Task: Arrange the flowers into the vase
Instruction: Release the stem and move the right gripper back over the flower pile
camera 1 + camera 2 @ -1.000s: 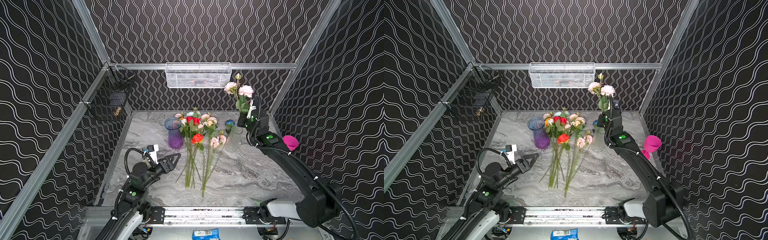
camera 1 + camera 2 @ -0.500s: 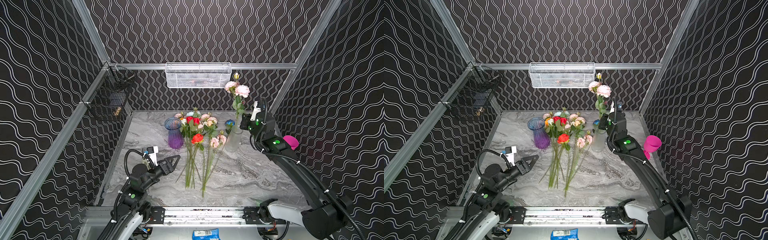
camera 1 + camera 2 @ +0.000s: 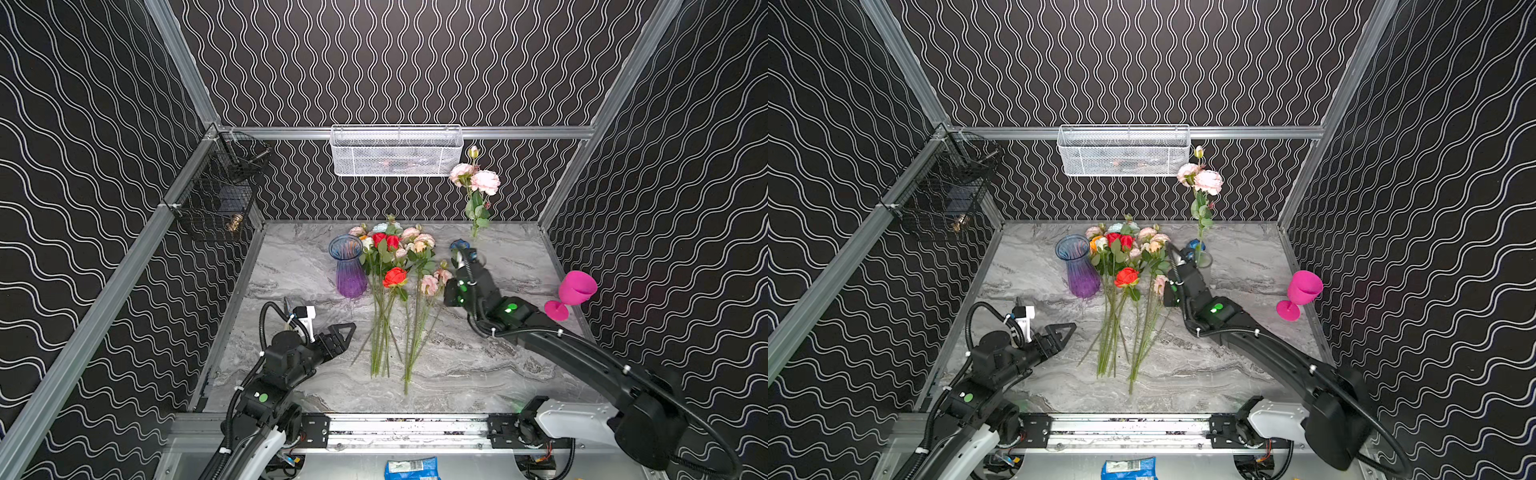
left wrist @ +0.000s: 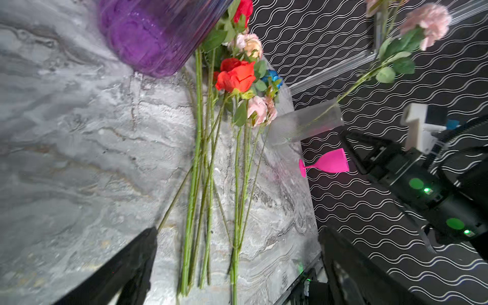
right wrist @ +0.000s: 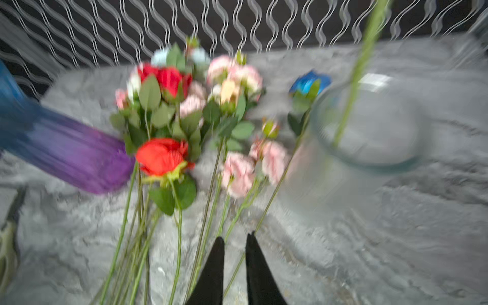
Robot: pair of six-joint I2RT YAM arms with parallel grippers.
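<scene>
Several flowers point(image 3: 395, 266) lie on the marble table, blooms toward the back wall and green stems toward the front. A pink spray point(image 3: 478, 183) stands upright in the clear glass vase point(image 3: 1204, 261), with nothing gripping it. A purple vase point(image 3: 349, 266) stands empty to the left of the bunch. My right gripper point(image 5: 235, 236) hangs just in front of the clear vase, over the pink blooms of the lying bunch. Its fingertips are a narrow gap apart and hold nothing. Its body hides most of the clear vase in a top view. My left gripper point(image 3: 343, 330) rests wide open, left of the stems.
A pink goblet point(image 3: 575, 291) stands at the right edge of the table. A white wire basket point(image 3: 397, 151) hangs on the back wall and a black wire basket point(image 3: 216, 195) on the left wall. Patterned walls close in three sides.
My right gripper has let go of the pink spray, which now stands in the clear vase. It has dropped forward and left over the lying flowers, its jaws narrowing. The left arm has moved down a little.
</scene>
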